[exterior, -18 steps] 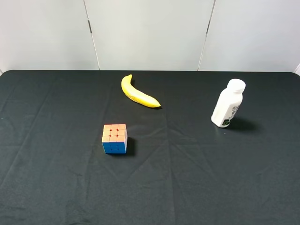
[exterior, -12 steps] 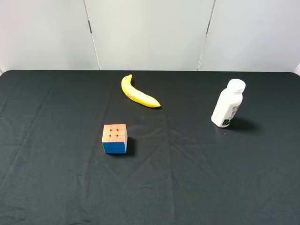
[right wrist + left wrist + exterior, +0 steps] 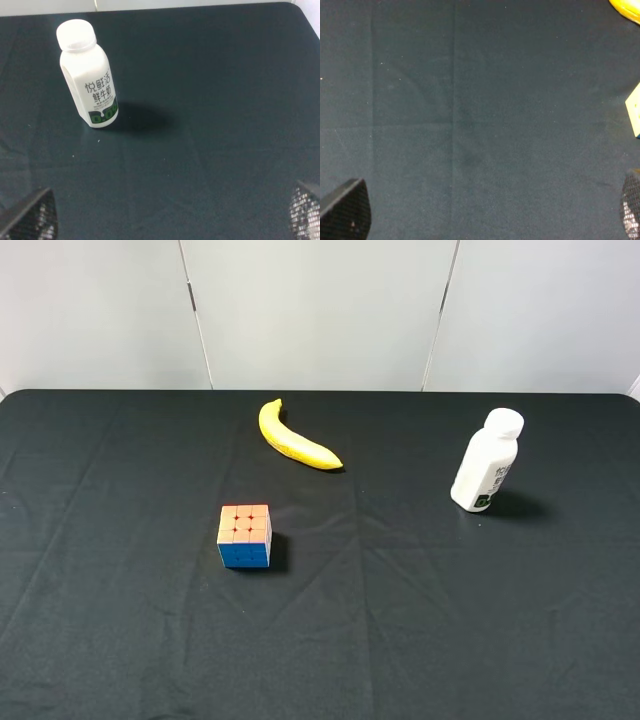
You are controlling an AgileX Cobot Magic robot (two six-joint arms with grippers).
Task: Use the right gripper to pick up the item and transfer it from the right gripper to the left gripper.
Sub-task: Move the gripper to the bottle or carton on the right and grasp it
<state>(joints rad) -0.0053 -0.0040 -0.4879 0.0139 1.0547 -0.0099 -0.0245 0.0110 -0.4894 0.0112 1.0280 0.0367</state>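
Note:
The item, a small white bottle with a white cap and green and black print, stands upright on the black tablecloth at the right rear. It also shows in the right wrist view. My right gripper is open and empty, some way short of the bottle, with only its mesh-patterned fingertips showing. My left gripper is open and empty over bare cloth, its fingertips at the frame's corners. Neither arm shows in the exterior high view.
A yellow banana lies at the rear centre, and its tip shows in the left wrist view. A multicoloured puzzle cube sits left of centre, its edge showing in the left wrist view. A white wall stands behind the table.

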